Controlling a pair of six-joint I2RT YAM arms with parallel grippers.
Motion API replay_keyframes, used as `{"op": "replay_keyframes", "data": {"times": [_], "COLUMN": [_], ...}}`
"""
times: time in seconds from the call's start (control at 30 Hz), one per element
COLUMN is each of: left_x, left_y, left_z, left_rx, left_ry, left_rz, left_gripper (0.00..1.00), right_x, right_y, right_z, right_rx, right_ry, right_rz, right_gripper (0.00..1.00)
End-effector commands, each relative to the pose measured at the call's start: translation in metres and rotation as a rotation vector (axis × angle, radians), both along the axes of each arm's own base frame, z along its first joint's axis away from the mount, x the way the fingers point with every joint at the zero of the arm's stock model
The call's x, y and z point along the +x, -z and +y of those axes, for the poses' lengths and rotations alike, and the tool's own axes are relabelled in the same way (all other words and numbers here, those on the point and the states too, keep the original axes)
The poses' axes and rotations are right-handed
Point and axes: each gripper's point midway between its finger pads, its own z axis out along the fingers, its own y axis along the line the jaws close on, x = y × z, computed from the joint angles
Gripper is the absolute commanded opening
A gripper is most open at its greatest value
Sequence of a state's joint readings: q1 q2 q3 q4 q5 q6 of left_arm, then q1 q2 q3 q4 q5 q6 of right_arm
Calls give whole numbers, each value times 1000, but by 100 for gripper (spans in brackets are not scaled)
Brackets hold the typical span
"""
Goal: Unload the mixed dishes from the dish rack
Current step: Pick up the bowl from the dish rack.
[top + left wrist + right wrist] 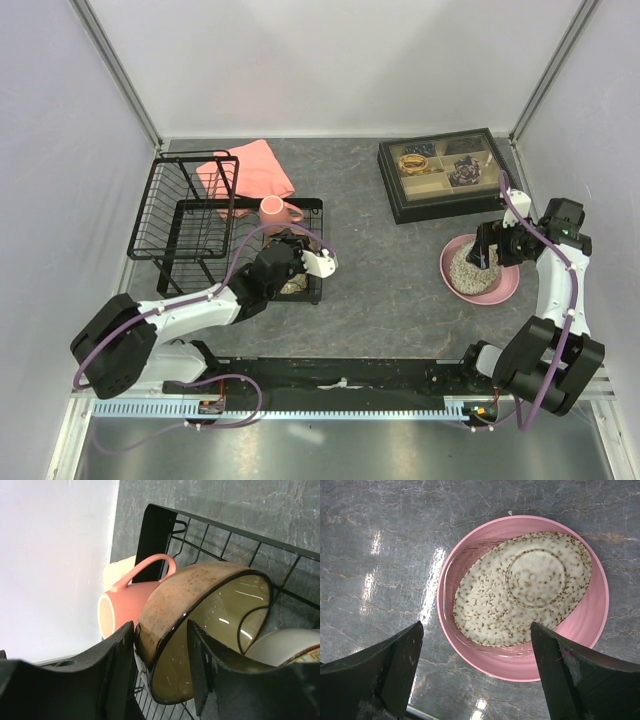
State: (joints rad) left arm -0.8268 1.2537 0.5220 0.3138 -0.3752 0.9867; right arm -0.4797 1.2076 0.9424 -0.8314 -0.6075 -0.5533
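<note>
The black wire dish rack [190, 215] stands at the left, its flat base [312, 292] reaching right. The pink mug [273, 209] lies on that base; in the left wrist view the mug [127, 602] has its handle up. My left gripper [290, 262] is over the base, closing on the rim of the small brown bowl [200, 595], which is tilted on edge: one finger outside, one inside. My right gripper [487, 248] is open and empty above the pink plate [470, 650], where the grey speckled bowl [520, 590] lies upside down.
A cream dish with a patterned rim [290, 647] sits right beside the brown bowl. A pink folded cloth [258, 165] lies behind the rack. A black compartmented tray of trinkets [445, 172] stands at the back right, just beyond the plate. White walls enclose the table.
</note>
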Motion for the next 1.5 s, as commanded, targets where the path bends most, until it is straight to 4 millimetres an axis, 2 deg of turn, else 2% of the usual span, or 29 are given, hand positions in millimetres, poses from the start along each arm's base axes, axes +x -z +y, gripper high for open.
{"op": "replay_keyframes", "data": {"times": [0.0, 0.23, 0.73, 1.1, 1.47], "left_x": [5, 6, 9, 14, 10], "left_y": [-3, -3, -9, -24, -41], "left_z": [-4, -4, -2, 2, 7], "left_rx": [-5, -23, -45, -51, -84], "left_ry": [9, 5, -12, -35, -38], "left_rz": [-54, -74, -121, -219, -274], "left_gripper": [50, 39, 2, 2, 2], "right_x": [2, 2, 1, 1, 2], "right_y": [0, 1, 4, 8, 12], "right_z": [1, 1, 0, 0, -1], "right_rx": [-4, -5, -9, -6, -2], "right_ry": [-10, -9, -10, -11, -12], "right_rz": [-13, -12, -4, 4, 21], "right_gripper": [95, 95, 95, 95, 95]}}
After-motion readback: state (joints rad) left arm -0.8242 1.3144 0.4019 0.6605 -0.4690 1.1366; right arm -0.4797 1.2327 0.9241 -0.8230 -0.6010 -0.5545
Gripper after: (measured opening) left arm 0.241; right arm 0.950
